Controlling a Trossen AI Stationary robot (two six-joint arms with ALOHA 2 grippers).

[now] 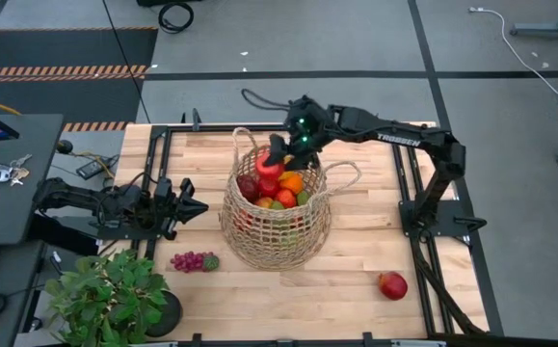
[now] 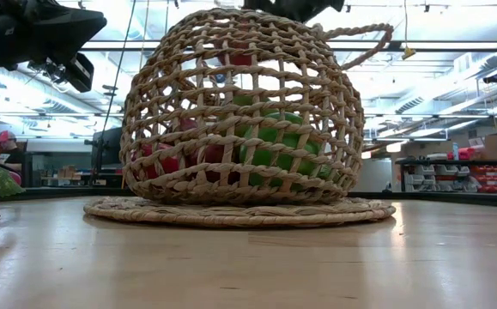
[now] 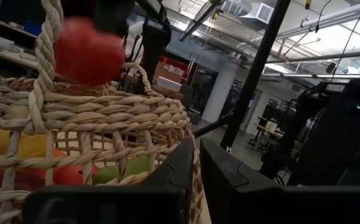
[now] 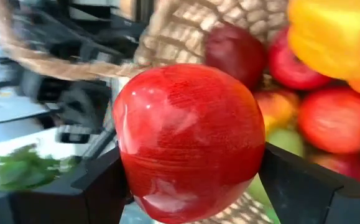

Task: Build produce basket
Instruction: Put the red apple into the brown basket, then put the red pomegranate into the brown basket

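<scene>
The tan straw basket [image 1: 277, 236] stands on the table's middle, filled with produce: red apples, a yellow pepper [image 4: 338, 37], an orange and green fruit. My right gripper [image 1: 275, 154] hangs over the basket's far rim, shut on a red apple [image 4: 189, 140]. That apple also shows above the rim in the left wrist view [image 3: 87, 50]. My left gripper [image 1: 199, 206] is shut and waits level just left of the basket's wall [image 3: 105, 124], apart from it. Purple grapes [image 1: 192, 261] and one more red apple [image 1: 391, 284] lie on the table. My right gripper pinches the red apple between its two fingers [image 4: 99, 186], one on each opposite side [image 4: 130, 155]. The fingers slant down from the table's far right. The apple is lifted clear, above the produce in the basket.
A potted green plant [image 1: 110, 299] stands at the near left corner. The basket's two looped handles [image 1: 346, 175] stick up on opposite sides of its rim. Bare wood lies near the table's front and right of the basket.
</scene>
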